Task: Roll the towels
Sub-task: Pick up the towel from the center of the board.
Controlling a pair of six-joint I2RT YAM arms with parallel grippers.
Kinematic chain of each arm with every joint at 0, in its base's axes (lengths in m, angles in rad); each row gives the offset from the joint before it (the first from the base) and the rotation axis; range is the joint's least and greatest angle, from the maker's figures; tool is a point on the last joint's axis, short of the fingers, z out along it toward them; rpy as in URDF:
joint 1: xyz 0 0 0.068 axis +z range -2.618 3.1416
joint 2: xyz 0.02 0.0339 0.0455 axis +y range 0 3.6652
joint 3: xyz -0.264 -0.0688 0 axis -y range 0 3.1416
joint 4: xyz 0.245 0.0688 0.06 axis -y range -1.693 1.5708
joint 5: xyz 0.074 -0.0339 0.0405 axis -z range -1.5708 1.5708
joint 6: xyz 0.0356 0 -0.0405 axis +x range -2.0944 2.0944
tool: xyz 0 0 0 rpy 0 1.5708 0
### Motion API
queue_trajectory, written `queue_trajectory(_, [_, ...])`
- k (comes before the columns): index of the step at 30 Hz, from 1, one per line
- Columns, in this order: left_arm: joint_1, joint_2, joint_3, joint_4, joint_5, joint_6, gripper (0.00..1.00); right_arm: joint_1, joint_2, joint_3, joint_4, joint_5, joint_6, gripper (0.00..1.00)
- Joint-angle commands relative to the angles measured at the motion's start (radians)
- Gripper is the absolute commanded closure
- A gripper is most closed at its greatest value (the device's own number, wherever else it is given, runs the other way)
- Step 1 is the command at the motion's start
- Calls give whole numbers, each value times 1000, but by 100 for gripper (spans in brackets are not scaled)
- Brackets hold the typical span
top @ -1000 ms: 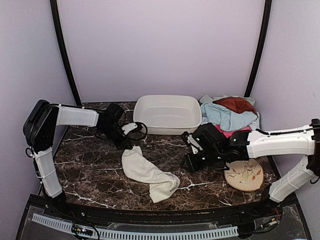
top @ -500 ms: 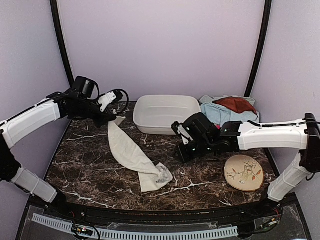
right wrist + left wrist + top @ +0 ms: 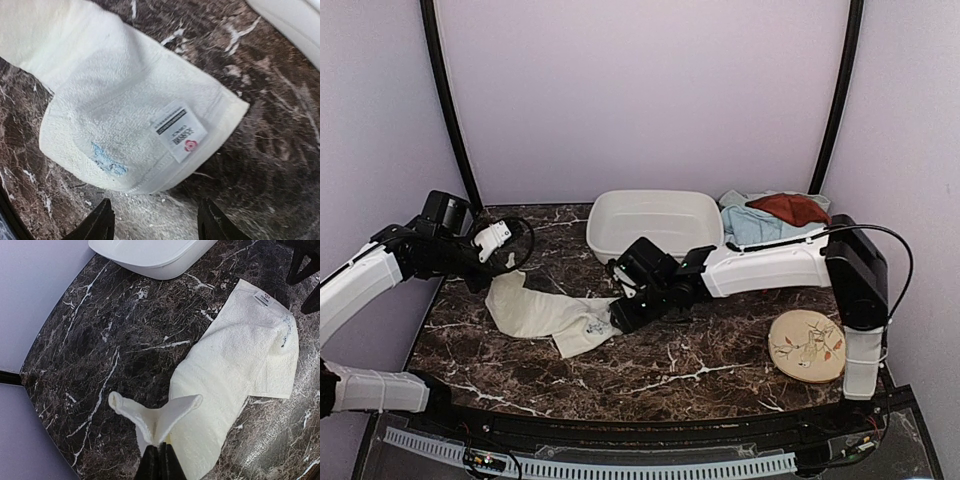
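A cream-white towel (image 3: 548,313) lies stretched on the dark marble table, its far end folded over with a white label (image 3: 179,132) and a small blue mark (image 3: 107,161). My left gripper (image 3: 503,272) is shut on the towel's left corner, which stands up pinched between the fingers (image 3: 161,450). My right gripper (image 3: 617,318) hovers at the towel's right end (image 3: 270,340), open (image 3: 157,225), with only marble between its fingers and the towel edge just ahead. More towels, light blue (image 3: 760,228) and rust-brown (image 3: 788,208), are piled at the back right.
A white plastic basin (image 3: 655,222) stands at the back centre, just behind the right arm, its rim showing in the left wrist view (image 3: 150,255). A round beige disc with a leaf pattern (image 3: 807,345) lies at the front right.
My left gripper has dragged the towel's corner to the left, laying the towel across the table. My right gripper has moved left to the towel's other end and opened wider.
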Motion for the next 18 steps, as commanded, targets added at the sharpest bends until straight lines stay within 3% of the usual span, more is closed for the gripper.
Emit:
queue_trajectory(1, [6, -71, 11, -14, -35, 0, 100, 38, 125, 76, 14, -19, 1, 43])
queue_trajectory(11, [6, -73, 29, -67, -52, 2, 100, -83, 77, 46, 79, -44, 7, 42])
queue_trajectory(18, [7, -86, 14, -71, -60, 7, 100, -118, 174, 170, 49, -58, -10, 42])
